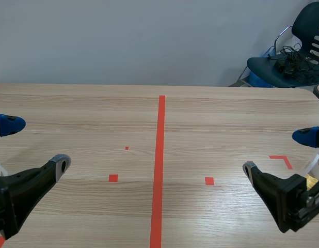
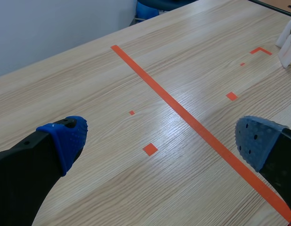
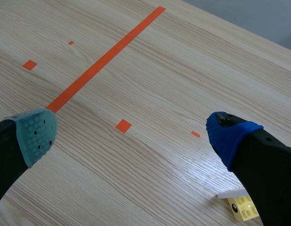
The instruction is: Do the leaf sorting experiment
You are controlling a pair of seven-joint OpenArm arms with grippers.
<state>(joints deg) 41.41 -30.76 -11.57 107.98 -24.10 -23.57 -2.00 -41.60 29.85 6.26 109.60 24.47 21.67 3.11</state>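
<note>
1. Scene view: your left end effector (image 1: 35, 144) and right end effector (image 1: 278, 153) hover well above the tabletop (image 1: 201, 119), fingers spread; no leaves are in sight.
2. Left wrist view: fingers wide apart, nothing between them, no leaves.
3. Right wrist view: fingers apart and empty, with a yellow brick (image 3: 243, 207) just beside one. Sorting looks unstarted, so all of it is left for you.

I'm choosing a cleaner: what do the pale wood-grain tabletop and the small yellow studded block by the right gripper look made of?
The pale wood-grain tabletop looks like laminate or sealed wood: straight grain, soft glare. The small yellow studded block looks like moulded plastic: even colour, round studs, slight gloss.
</note>
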